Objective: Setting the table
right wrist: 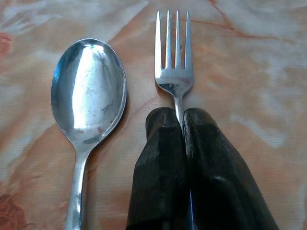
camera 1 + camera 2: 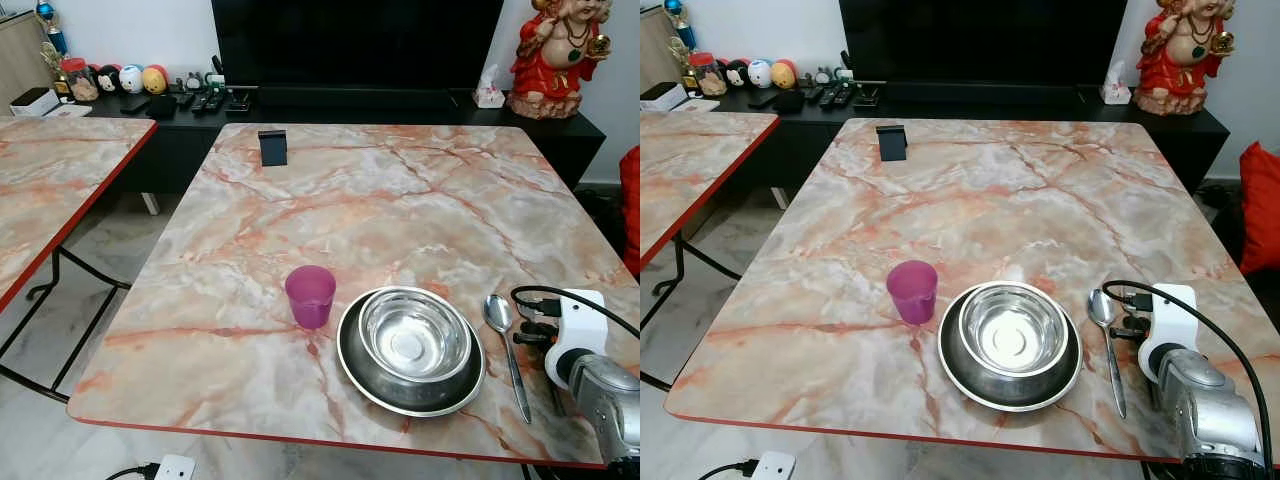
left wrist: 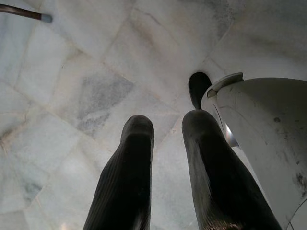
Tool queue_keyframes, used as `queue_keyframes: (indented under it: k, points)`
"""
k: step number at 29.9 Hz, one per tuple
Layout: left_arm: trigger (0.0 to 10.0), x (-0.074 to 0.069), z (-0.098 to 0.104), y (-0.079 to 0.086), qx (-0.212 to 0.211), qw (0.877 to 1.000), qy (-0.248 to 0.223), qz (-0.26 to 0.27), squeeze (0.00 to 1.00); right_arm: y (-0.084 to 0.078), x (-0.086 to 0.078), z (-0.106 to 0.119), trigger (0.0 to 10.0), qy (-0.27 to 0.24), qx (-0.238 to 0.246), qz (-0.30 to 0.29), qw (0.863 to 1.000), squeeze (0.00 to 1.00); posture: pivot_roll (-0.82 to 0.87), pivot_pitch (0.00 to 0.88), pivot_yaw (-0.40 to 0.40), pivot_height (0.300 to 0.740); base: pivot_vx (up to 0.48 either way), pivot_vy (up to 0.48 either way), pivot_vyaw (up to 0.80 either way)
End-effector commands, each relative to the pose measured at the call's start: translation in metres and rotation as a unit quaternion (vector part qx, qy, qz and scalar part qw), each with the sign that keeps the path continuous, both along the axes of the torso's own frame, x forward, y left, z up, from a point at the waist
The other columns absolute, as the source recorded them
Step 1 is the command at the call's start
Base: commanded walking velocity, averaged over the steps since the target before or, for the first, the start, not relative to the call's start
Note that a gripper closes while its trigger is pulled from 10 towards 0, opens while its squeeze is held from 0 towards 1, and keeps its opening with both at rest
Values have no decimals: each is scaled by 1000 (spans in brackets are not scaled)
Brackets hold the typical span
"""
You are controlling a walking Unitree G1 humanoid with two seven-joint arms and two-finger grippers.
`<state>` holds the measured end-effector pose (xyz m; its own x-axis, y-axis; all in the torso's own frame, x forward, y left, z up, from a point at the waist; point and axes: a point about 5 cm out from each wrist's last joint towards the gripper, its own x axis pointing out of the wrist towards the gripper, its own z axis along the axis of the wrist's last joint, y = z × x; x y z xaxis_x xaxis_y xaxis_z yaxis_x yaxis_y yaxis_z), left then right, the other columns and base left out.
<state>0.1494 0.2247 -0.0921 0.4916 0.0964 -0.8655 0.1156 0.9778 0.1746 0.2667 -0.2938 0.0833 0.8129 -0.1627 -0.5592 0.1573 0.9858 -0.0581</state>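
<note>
The right gripper (image 1: 181, 117) was closed tightly on the neck of a silver metal fork (image 1: 173, 57), its two black fingers pressed together with the thin handle pinched between them. It held the fork low over the marble-patterned table with the red edge (image 2: 300, 200), just beside a shiny steel spoon (image 1: 88, 91), tines pointing the same way as the spoon bowl. This looked like a deliberate placement: the fork was probably being laid parallel to the spoon, to the right of the dish, as cutlery belongs in a place setting.

The spoon (image 2: 503, 340) lay next to a round steel bowl (image 2: 414, 334) that sat inside a wider, darker steel plate (image 2: 356, 375). A small purple plastic cup (image 2: 310, 296) stood upright just left of the plate.

The fork looked clean, with four straight tines and a polished head. Whether it already touched the table could not be told.

The left gripper (image 3: 168, 158) hung idle over a pale tiled floor (image 3: 86, 72), fingers slightly apart and holding nothing.
</note>
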Motion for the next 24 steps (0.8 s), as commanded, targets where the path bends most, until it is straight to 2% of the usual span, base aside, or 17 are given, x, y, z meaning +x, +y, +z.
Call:
queue_keyframes:
  k: [1,10,16,17,18,19,23,24]
  points:
    - [10000,-2,0,5,4,1000,4,0,0,7,1,-2,10000,4,7,12,1000,478,-22,0,25,727,0,0,0]
    - [10000,-2,0,5,4,1000,5,-2,0,10,3,-2,10000,2,7,16,1000,443,-18,0,25,727,0,0,0]
    - [10000,-2,0,5,4,1000,5,-2,0,10,3,-2,10000,2,8,18,1000,471,-17,0,24,727,0,0,0]
    - [10000,-2,1,5,5,1000,5,-2,0,11,3,-2,10000,2,9,18,1000,863,-17,0,25,727,0,0,0]
    - [10000,-2,1,5,5,1000,5,-3,0,11,3,-2,10000,2,9,19,1000,863,-17,0,25,727,0,0,0]
    - [10000,-2,1,5,5,1000,5,-2,0,11,3,-2,10000,2,9,19,1000,1000,-16,0,25,727,0,0,0]
    - [10000,-1,1,6,5,1000,5,-2,0,11,3,-3,10000,2,8,16,1000,992,-18,0,27,727,0,0,0]
    - [10000,-1,1,6,5,1000,5,-3,0,11,3,-2,10000,2,8,16,1000,608,-18,0,28,727,0,0,0]
